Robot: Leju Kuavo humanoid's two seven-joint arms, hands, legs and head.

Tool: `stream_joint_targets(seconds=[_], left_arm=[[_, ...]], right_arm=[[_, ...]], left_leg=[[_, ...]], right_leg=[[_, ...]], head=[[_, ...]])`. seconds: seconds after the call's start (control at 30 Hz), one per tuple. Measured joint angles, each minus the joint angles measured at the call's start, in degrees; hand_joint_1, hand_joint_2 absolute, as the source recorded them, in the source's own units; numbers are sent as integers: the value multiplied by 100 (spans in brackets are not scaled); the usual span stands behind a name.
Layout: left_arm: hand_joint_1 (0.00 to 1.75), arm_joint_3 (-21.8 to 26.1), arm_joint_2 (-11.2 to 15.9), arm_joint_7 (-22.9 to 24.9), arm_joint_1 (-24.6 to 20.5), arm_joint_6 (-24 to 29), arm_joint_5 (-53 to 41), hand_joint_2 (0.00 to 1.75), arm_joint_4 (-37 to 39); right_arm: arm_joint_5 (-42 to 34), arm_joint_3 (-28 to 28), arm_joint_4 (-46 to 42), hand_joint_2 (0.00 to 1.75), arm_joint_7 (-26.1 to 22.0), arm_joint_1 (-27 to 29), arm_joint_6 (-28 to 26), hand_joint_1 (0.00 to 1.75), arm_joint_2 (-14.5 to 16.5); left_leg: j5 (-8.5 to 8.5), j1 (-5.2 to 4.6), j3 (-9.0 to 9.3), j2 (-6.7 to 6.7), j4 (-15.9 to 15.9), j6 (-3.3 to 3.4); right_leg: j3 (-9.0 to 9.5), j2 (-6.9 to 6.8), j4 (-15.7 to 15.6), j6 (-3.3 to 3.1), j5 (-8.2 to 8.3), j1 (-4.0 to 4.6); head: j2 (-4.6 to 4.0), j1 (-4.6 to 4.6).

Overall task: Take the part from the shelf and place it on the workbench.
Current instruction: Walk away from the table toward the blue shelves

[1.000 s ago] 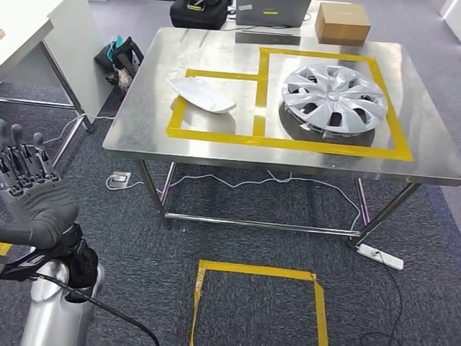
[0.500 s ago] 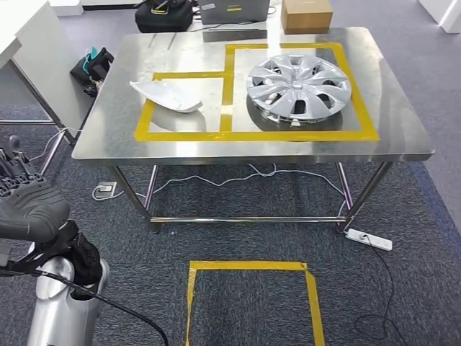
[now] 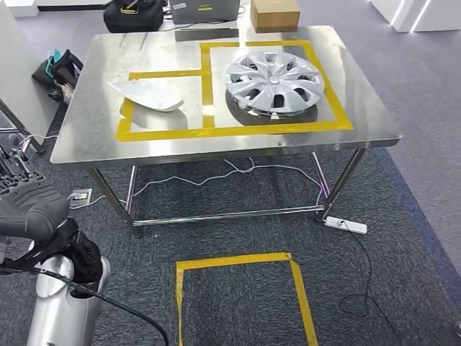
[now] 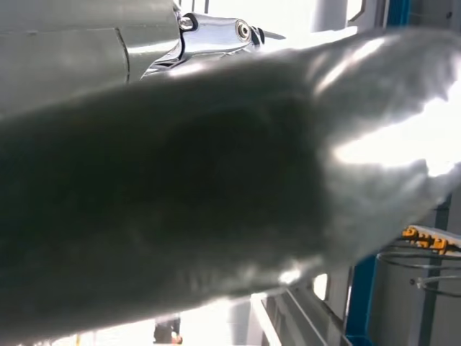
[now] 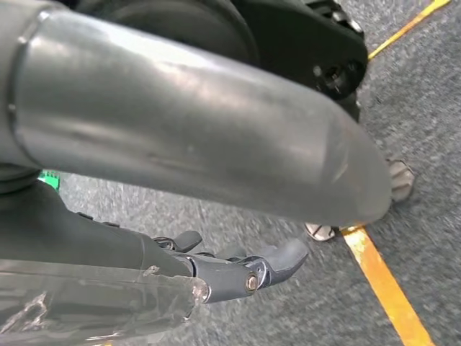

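Head view: silver spoked hubcap [image 3: 273, 81] lies flat on workbench [image 3: 81, 122]; both hands' fingers unclear.

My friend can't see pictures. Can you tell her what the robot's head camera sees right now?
A shiny metal table stands on grey carpet, marked with yellow tape boxes. A silver hubcap lies in the larger box and a white curved part in the smaller one. The left robot hand is raised at the picture's left edge, and a yellow tape square marks the floor in front.

Head cam high, looking forward-down at the worktop [image 3: 228, 140] from well back; both wrist cams close behind their hands, right one sharing the carpet [image 5: 435, 137].
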Motion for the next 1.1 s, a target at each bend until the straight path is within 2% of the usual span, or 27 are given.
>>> stream_joint_targets(seconds=[0.07,0.1,0.13,0.17,0.2,0.27,0.3,0.33,0.43,0.5,0.57,0.6,0.63,0.67,0.7,0.73,0.77,0.8,0.87,0.93,0.97,1.03,1.07,1.1], left_arm=[[0,-5,-5,1,4,14,16,0,2],[0,-4,-4,1,8,24,20,0,4],[0,-4,-3,1,12,32,22,0,7],[0,-4,-4,1,14,39,26,0,10],[0,-4,-4,1,12,40,30,0,12],[0,-5,-4,-1,5,43,36,0,13],[0,-4,-3,-1,2,48,37,0,13],[0,-4,-3,-2,2,57,38,0,13],[0,-8,-5,0,-7,93,35,0,13],[0,-9,-3,-1,-17,109,26,0,11],[0,-10,9,-1,-6,112,21,0,12],[0,-10,17,0,7,113,20,0,13],[0,-10,25,1,19,113,20,0,13],[0,-10,28,0,25,113,20,0,13],[0,-10,29,0,27,113,20,0,13],[0,-10,30,-1,24,113,20,0,13],[0,-10,32,-1,17,112,20,0,13],[0,-10,34,0,6,111,20,0,13],[0,-13,40,1,-2,109,19,0,14],[0,-27,40,1,0,108,15,0,15],[0,-39,37,1,-2,108,12,0,15],[0,-60,33,1,-5,107,1,0,15],[0,-67,33,1,0,106,-5,0,15],[0,-71,35,1,8,106,-11,0,15]], right_arm=[[-4,1,-1,0,4,-13,-2,0,0],[-5,1,-1,0,4,-16,-2,0,0],[-5,1,-1,0,4,-16,-3,0,0],[-6,0,-2,0,4,-14,-4,0,0],[-8,0,-3,0,4,-13,-5,0,0],[-17,-1,-8,0,13,-25,-10,0,0],[-22,-1,-9,0,18,-36,-12,0,0],[-26,0,-11,0,26,-44,-13,0,0],[-31,1,-11,0,42,-35,-21,0,0],[-34,-1,-13,0,53,-26,-33,0,-3],[-36,-1,-15,0,63,-35,-39,0,-5],[-36,-1,-16,0,66,-37,-39,0,-6],[-36,-1,-16,0,68,-36,-38,0,-6],[-36,-1,-16,0,70,-32,-38,0,-7],[-36,-1,-16,0,71,-28,-39,0,-7],[-36,-1,-16,0,71,-27,-39,0,-7],[-37,-1,-16,0,72,-29,-40,0,-7],[-37,-1,-17,0,72,-35,-41,0,-7],[-38,-1,-20,0,75,-42,-43,0,-8],[-38,-1,-20,0,80,-22,-49,0,-11],[-38,-1,-20,0,84,-6,-50,0,-13],[-37,-1,-20,0,105,-5,-28,0,-18],[-34,-1,-20,0,123,-12,-19,0,-19],[-31,0,-20,0,144,-21,-22,0,-21]], left_leg=[[15,-12,-19,120,-2,35],[17,-23,-28,181,-1,45],[19,-35,-34,240,0,50],[20,-44,-36,297,1,52],[20,-52,-34,349,2,51],[9,-80,-26,438,14,36],[6,-96,-27,479,23,18],[3,-110,-30,523,30,-3],[-8,-106,-36,626,39,-79],[-187,-81,-126,475,261,-157],[-551,-45,-424,250,919,-221],[-704,-29,-605,196,1295,-237],[-784,-18,-740,168,1567,-246],[-738,-10,-784,154,1637,-249],[-601,-3,-737,141,1520,-250],[-398,7,-598,105,1225,-250],[-194,24,-429,9,866,-250],[-78,46,-268,-92,512,-241],[-15,61,-119,-235,149,-200],[-14,49,-120,-173,112,-123],[-3,50,-119,-127,101,-85],[18,56,-112,-22,77,-20],[15,43,-111,32,78,0],[9,29,-112,90,79,17]], right_leg=[[-306,-220,737,25,-413,11],[-432,-267,1069,29,-559,13],[-471,-293,1236,26,-606,15],[-398,-312,1182,14,-549,18],[-219,-345,921,-6,-415,27],[250,-544,158,-67,-151,73],[409,-625,-114,-104,-81,95],[483,-670,-255,-136,-60,115],[466,-526,-294,-221,-22,117],[461,-430,-325,-275,18,86],[444,-328,-334,-304,39,66],[432,-271,-334,-309,45,61],[424,-215,-334,-310,50,57],[418,-153,-333,-303,57,51],[416,-93,-333,-292,64,43],[415,-32,-332,-277,72,33],[406,34,-328,-251,81,28],[379,95,-306,-222,84,30],[306,195,-275,-143,102,27],[245,266,-280,-66,129,4],[212,213,-247,-35,105,5],[34,-21,92,7,-102,19],[-128,-168,446,23,-287,28],[-306,-245,828,34,-465,27]], head=[[0,27],[0,29],[0,30],[0,29],[0,30],[0,33],[0,28],[0,27],[0,26],[0,12],[0,-4],[0,-4],[0,-5],[0,-5],[0,-5],[0,-6],[0,-8],[0,-9],[0,-7],[0,-6],[0,0],[0,56],[0,85],[0,103]])
